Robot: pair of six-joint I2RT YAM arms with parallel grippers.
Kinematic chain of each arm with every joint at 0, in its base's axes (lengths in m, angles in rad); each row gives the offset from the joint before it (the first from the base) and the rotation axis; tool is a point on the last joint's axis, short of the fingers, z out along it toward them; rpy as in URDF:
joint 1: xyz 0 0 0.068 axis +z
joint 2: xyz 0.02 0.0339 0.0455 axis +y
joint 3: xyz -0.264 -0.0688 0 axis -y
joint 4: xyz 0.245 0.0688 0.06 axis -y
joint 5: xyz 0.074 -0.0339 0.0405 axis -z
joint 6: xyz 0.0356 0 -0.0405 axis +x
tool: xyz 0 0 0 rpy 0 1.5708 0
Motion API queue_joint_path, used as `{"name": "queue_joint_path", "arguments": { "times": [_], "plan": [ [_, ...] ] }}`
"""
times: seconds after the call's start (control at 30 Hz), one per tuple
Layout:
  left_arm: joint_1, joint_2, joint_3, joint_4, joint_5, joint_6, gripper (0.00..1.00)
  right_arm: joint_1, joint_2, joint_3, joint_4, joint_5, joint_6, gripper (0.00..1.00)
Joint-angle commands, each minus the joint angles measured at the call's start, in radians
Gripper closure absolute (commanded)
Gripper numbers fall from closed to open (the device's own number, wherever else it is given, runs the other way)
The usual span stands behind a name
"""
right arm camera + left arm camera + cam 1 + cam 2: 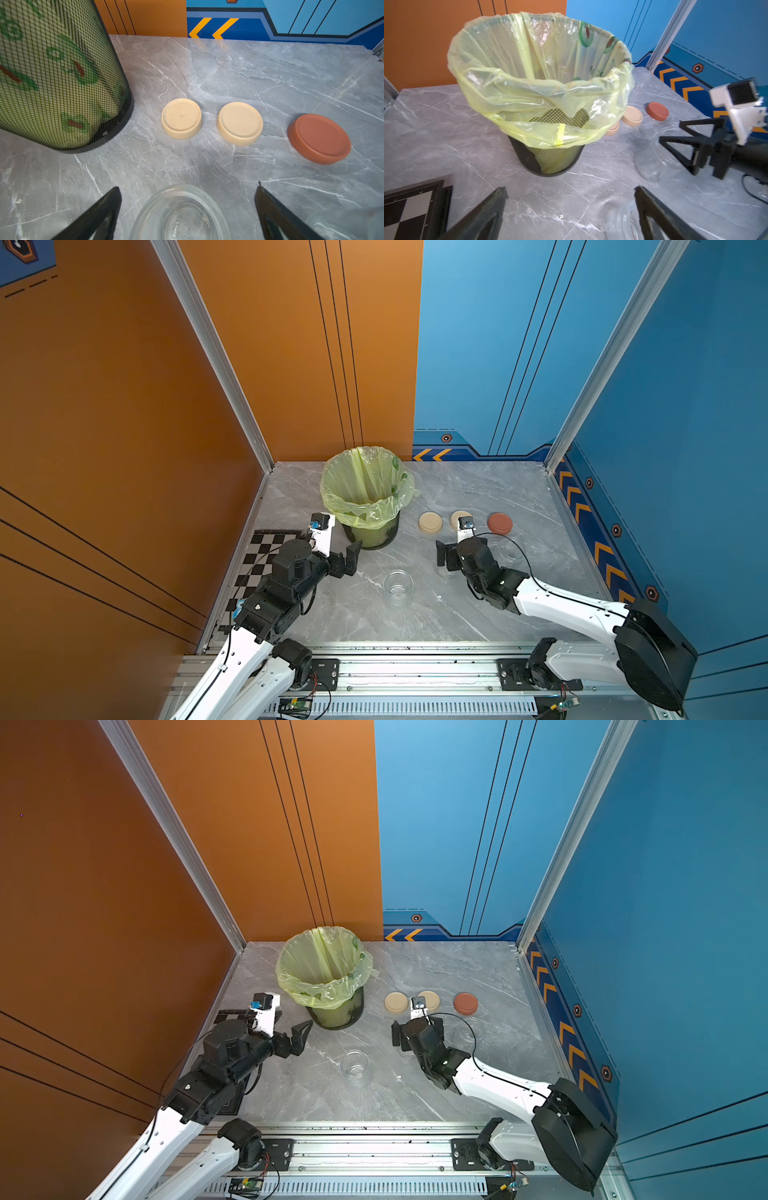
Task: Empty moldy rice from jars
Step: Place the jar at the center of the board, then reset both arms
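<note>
Jars [398, 588]: three, uncapped, empty | bin [374, 537]: green bag [365, 489] lining

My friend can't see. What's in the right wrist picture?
An empty clear jar sits between the fingers of the open right gripper. Past it, two beige lids and a red-brown lid lie on the grey table, beside a mesh bin.

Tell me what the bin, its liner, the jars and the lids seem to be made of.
Bin: black wire mesh, likely metal; open grid.
Liner: thin yellow-green plastic film, translucent, crinkled.
Jars: clear, glossy, thick-walled; probably glass.
Lids: matte beige and reddish-brown, smooth moulded; plastic or silicone, can't tell.
</note>
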Motion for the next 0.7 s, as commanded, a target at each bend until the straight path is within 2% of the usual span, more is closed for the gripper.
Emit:
{"name": "queue_joint_path", "arguments": {
  "times": [0.0, 0.13, 0.4, 0.53, 0.67],
  "plan": [
    [0.077, 0.028, 0.023, -0.021, 0.027, 0.008, 0.02, -0.086, -0.063, 0.037, -0.128, -0.170, -0.028, 0.00],
    [0.163, 0.069, 0.006, 0.002, 0.045, 0.016, 0.02, -0.206, -0.133, 0.048, -0.174, -0.308, -0.050, 0.00],
    [0.320, 0.141, -0.111, 0.158, 0.051, -0.010, 0.02, -0.442, -0.174, 0.029, -0.218, -0.290, -0.121, 0.00],
    [0.361, 0.175, -0.177, 0.243, 0.007, -0.017, 0.02, -0.550, -0.184, -0.040, -0.129, -0.284, -0.219, 0.00],
    [0.368, 0.212, -0.241, 0.378, -0.061, -0.012, 0.02, -0.632, -0.142, -0.128, 0.053, -0.296, -0.242, 0.00]
  ]
}}
